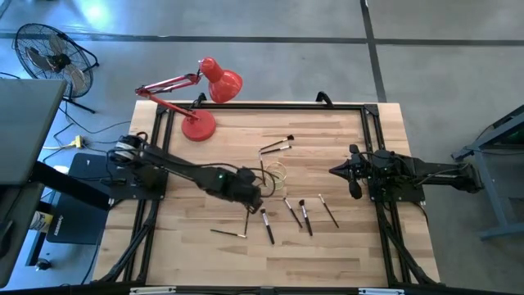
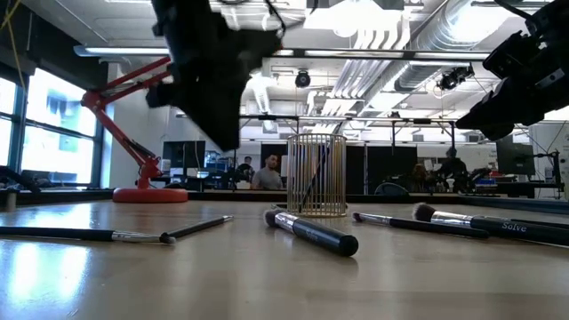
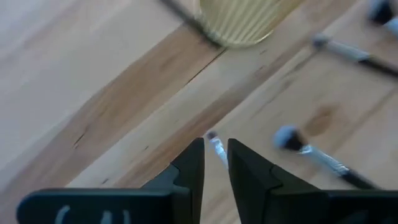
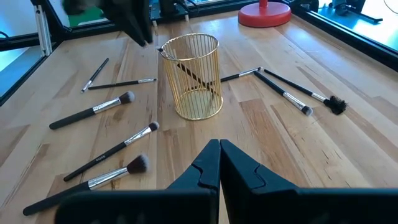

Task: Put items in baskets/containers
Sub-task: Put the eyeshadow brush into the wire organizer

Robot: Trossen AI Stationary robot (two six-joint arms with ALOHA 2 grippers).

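Observation:
The container is a round gold wire cup (image 1: 277,172) (image 4: 191,76) standing mid-table, with one dark brush (image 4: 194,75) leaning inside it. Several makeup brushes lie flat around it: two beyond it (image 1: 276,147), and others nearer me (image 1: 268,225) (image 1: 305,217) (image 1: 328,211) (image 1: 228,233). My left gripper (image 1: 252,199) (image 3: 216,163) hovers just left of and nearer than the cup, slightly open and empty. My right gripper (image 1: 336,170) (image 4: 219,155) waits shut, raised at the table's right side, facing the cup. My left gripper is above a thin makeup brush on the table. Only the pale ferrule and small tip (image 3: 214,144) of that brush on the table show past the fingertips, and the fingers hide the rest of the handle. The brush lies flat on the wood, pointing along the fingers.
A red desk lamp (image 1: 199,124) stands at the far left corner, its arm reaching left and its head back over the far edge. A black frame (image 1: 364,111) rims the table. Bare wood lies left of the cup and along the near edge.

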